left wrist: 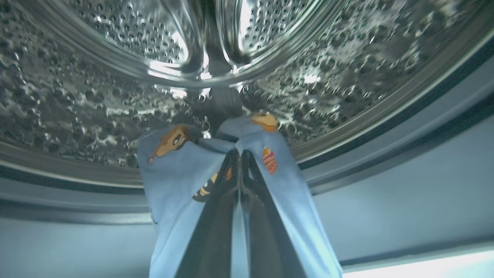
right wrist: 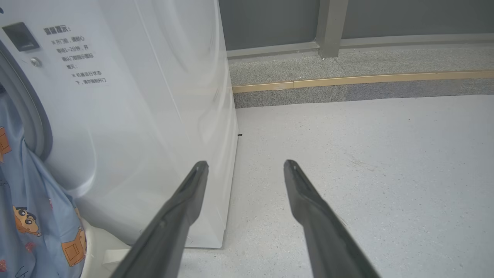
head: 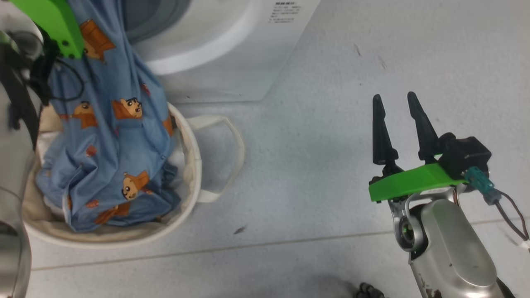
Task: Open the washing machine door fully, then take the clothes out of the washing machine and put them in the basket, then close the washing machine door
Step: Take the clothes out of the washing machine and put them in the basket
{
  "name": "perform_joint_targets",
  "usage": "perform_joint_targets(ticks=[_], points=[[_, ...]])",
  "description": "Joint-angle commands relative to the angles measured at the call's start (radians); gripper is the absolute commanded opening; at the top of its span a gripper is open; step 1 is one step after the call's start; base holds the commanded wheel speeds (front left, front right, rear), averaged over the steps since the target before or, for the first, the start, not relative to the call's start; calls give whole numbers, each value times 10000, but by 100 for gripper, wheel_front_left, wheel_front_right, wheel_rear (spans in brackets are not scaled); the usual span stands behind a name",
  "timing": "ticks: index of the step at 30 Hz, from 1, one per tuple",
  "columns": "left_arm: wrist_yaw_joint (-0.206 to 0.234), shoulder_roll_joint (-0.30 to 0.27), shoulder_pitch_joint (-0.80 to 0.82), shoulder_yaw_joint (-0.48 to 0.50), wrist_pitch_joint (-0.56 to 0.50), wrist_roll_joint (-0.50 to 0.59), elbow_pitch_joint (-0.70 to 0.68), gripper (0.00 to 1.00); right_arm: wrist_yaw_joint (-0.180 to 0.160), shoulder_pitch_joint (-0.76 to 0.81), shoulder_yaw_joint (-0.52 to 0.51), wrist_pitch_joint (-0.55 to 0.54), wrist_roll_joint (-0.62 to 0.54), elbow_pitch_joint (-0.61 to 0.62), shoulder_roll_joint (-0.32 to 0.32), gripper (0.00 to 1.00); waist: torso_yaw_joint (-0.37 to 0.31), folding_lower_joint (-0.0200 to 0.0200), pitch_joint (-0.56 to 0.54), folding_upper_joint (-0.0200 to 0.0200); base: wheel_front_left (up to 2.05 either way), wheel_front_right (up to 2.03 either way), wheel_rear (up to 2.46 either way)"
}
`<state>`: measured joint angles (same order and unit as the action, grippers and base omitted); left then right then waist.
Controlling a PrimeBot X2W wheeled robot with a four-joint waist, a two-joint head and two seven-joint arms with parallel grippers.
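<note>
The clothes (head: 107, 136), a light blue garment with orange cartoon figures, hang from the top left and their lower end lies bunched in the cream basket (head: 192, 165). In the left wrist view my left gripper (left wrist: 239, 154) is shut on a fold of the clothes (left wrist: 173, 181), in front of the steel drum of the washing machine (left wrist: 115, 96). My left wrist's green plate (head: 54, 25) sits above the basket. Over bare floor to the right, my right gripper (head: 394, 98) stands open and holds nothing. The washing machine door opening is partly in view.
The white washing machine (head: 215, 37) stands just behind the basket, its corner near the basket's loop handle (head: 232, 136). The right wrist view shows my right gripper (right wrist: 246, 163) by the machine's side (right wrist: 135, 116), with a raised stone kerb (right wrist: 347, 81) and grey wall beyond.
</note>
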<state>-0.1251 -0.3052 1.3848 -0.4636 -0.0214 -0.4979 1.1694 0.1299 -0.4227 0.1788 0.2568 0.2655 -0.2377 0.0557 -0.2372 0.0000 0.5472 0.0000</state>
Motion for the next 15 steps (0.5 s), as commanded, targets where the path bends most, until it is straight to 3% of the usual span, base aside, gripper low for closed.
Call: perform_joint_targets(ticks=[1, 8, 12, 15], points=[[-53, -503, 222, 118, 252, -113, -377, 0, 8, 266, 157, 49, -12, 227, -54, 100, 114, 0, -202, 0, 0, 0, 0], [-54, -826, -962, -141, 2359, -1284, -1288, 0, 8, 467, 167, 49, 15, -1, 20, 100, 393, 0, -1002, 0, 0, 0, 0], [-55, -1037, -1778, -308, 2782, -1599, -2015, 0, 8, 622, 151, 49, 45, -110, 89, 100, 567, 0, -1438, 0, 0, 0, 0], [-55, -1265, -2300, 109, 2823, -1568, -3124, 0, 8, 702, 212, 49, 70, -177, 130, 100, 691, 0, -1670, 0, 0, 0, 0]])
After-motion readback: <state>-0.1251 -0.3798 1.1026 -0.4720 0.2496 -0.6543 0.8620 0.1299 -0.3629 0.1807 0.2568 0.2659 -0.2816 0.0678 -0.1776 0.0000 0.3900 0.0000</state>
